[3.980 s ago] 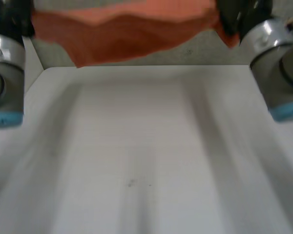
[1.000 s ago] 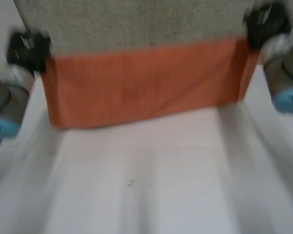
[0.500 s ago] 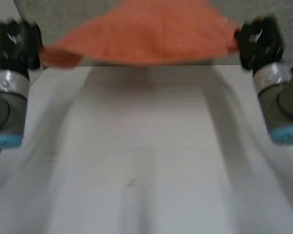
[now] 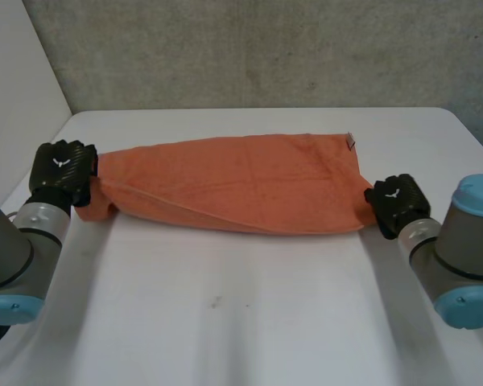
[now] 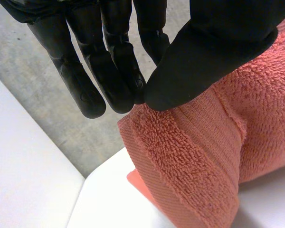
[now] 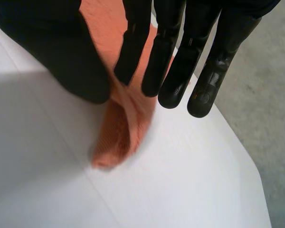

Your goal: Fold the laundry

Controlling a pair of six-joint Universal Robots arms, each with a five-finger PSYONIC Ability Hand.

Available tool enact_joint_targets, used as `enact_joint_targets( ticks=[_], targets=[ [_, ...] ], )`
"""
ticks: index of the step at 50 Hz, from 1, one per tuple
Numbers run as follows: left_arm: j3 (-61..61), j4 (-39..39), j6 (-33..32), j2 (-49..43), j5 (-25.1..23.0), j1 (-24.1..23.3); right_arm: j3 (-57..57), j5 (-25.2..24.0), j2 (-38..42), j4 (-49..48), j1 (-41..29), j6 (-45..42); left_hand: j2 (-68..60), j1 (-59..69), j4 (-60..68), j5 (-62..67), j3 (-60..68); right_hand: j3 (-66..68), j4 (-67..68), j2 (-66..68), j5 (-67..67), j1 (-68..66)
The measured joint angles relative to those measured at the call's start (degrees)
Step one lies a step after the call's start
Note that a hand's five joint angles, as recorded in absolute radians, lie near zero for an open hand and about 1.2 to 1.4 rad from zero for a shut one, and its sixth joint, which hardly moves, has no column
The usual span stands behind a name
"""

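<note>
Though illegible, tag [image 4: 351, 143] on orange towel [image 4: 241, 189]

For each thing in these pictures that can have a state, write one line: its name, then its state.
orange towel: lying on the table, drawn out long between both hands, creased.
left hand: shut, thumb and fingers pinching one end of the towel.
right hand: shut, pinching the other end.
white table: bearing the towel.
</note>
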State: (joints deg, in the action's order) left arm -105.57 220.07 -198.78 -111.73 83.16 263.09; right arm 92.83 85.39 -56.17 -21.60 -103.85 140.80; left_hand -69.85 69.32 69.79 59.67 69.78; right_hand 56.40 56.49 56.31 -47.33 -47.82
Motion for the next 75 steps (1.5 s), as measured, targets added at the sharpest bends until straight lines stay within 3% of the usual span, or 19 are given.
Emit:
enact_joint_targets(
  ticks=[3,11,14,21,25,36,37,40,41,47,54,59,62,63,65,67,69,75],
  targets=[
    [-0.59,-0.04,0.07,0.77,0.02,0.5,0.73,0.05,-1.1,0.14,2.16,5.07,0.0,0.0,0.0,0.0,0.0,-10.71,-10.68,-10.69,10.49,8.33],
    [-1.02,-0.13,0.22,1.11,0.06,1.0,0.75,-1.13,-2.05,0.68,6.0,19.31,0.0,0.0,0.0,0.0,0.0,-14.92,-15.39,-14.26,15.34,11.52],
    [-1.01,-0.2,0.39,1.05,0.07,1.04,0.3,-4.1,-1.48,1.73,7.15,22.19,0.0,0.0,0.0,0.0,0.0,-14.91,-15.39,-14.26,15.33,11.52],
    [-0.95,-0.3,0.67,0.99,0.08,1.04,-0.61,-10.06,-0.2,3.42,9.28,22.66,0.0,0.0,0.0,0.0,0.0,-14.8,-14.96,-14.14,15.19,11.48],
    [-0.91,-0.3,0.69,0.98,0.08,1.03,-0.87,-11.0,0.04,3.66,9.76,22.55,0.0,0.0,0.0,0.0,0.0,-14.8,-14.8,-14.13,15.15,11.44],
    [-0.93,-0.44,0.68,0.96,0.09,1.0,-2.23,-10.94,2.47,5.07,9.93,23.18,0.0,0.0,0.0,0.0,0.0,-9.41,-9.5,-9.58,11.64,7.41],
    [-0.97,-0.62,0.68,0.94,0.09,0.98,-2.75,-10.84,3.28,5.18,9.92,23.76,0.0,0.0,0.0,0.0,0.0,1.9,1.81,2.02,0.74,-1.91],
    [-1.0,-0.87,0.68,0.93,0.09,0.95,-3.17,-10.73,3.86,5.21,9.91,24.33,0.0,0.0,0.0,0.0,0.0,3.95,3.84,3.74,-1.16,-3.33],
    [-1.02,-1.39,0.68,0.97,0.1,0.94,-3.79,-10.5,4.52,5.2,9.92,25.26,0.0,0.0,0.0,0.0,0.0,9.89,10.03,10.07,-7.42,-7.94],
    [-1.21,-3.57,0.64,2.24,0.15,1.14,-4.86,-9.66,4.56,5.16,10.5,27.11,0.0,0.0,0.0,0.0,0.0,11.45,11.82,11.34,-8.98,-8.5],
    [-1.87,-6.63,0.45,5.23,0.11,2.08,-3.68,-8.92,-0.97,5.83,11.82,26.57,0.0,0.0,0.0,0.0,0.0,11.45,11.83,11.34,-8.99,-8.5],
    [-3.0,-14.71,0.01,11.26,0.0,3.97,-0.54,-9.54,-10.27,11.64,12.9,19.7,0.0,0.0,0.0,0.0,0.0,11.47,11.83,11.34,-8.99,-8.5],
    [-3.45,-21.42,-0.27,14.81,-0.24,5.14,1.06,-9.73,-14.81,16.41,13.57,13.47,0.0,0.0,0.0,0.0,0.0,11.47,11.83,11.34,-8.99,-8.5],
    [-3.62,-25.61,-0.42,16.76,-0.59,5.79,2.27,-9.7,-18.1,20.56,14.28,7.82,-0.03,0.0,0.0,0.0,0.0,11.49,11.83,11.34,-8.99,-8.5],
    [-3.71,-27.42,-0.49,17.55,-0.8,6.06,2.76,-9.64,-19.39,22.41,14.63,5.28,-0.03,0.0,0.0,0.0,0.0,11.53,11.83,11.34,-8.99,-8.5],
    [-3.98,-36.79,-0.85,21.54,-2.89,7.59,4.91,-9.22,-24.79,31.18,16.43,-6.83,-0.06,0.0,0.0,0.0,0.0,11.63,11.86,11.34,-8.99,-8.5],
    [-4.12,-41.88,-1.14,23.58,-5.06,8.61,5.96,-9.01,-27.31,36.14,17.45,-13.19,-0.07,0.0,0.0,0.0,0.0,11.64,11.87,11.34,-8.99,-8.5],
    [-4.97,-50.77,-3.56,26.95,-12.81,11.5,7.3,-9.07,-31.48,46.68,19.81,-24.4,-0.07,0.0,0.0,0.0,0.0,11.67,11.87,11.34,-9.14,-8.5]
  ],
)
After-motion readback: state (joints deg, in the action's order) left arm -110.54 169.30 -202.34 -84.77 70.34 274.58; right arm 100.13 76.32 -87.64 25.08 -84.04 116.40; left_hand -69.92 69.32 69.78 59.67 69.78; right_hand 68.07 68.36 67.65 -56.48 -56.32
